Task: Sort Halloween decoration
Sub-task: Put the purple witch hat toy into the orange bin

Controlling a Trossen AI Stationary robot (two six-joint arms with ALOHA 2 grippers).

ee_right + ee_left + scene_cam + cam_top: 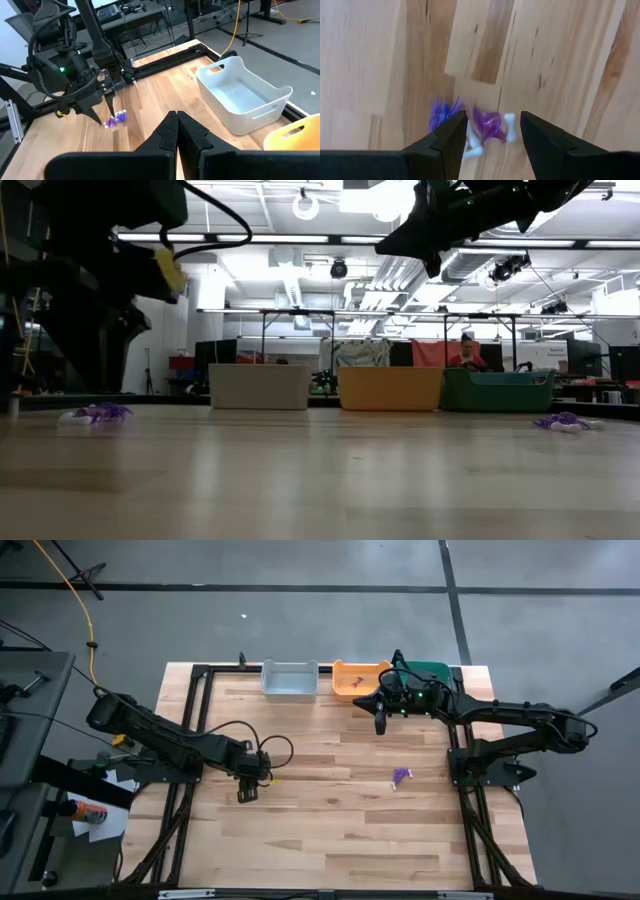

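Observation:
A small heap of trinkets [487, 125], purple and bluish with a white bone shape, lies on the wooden table. My left gripper [492, 135] hovers over it, open, one finger on each side of the heap; the right wrist view shows the same heap [115, 120] below that gripper [100, 107]. A second purple cluster [401, 777] lies toward the table's right side, also seen in the low view [562, 421]. My right gripper [177, 125] is shut and empty, raised near the orange bin [358, 677].
Three bins stand in a row along the far edge: grey [289, 679], orange [390, 388] and teal [428, 671]. A black frame [200, 690] borders the table. Bare wood spreads over the middle and near side. A person in red [465, 355] is far behind.

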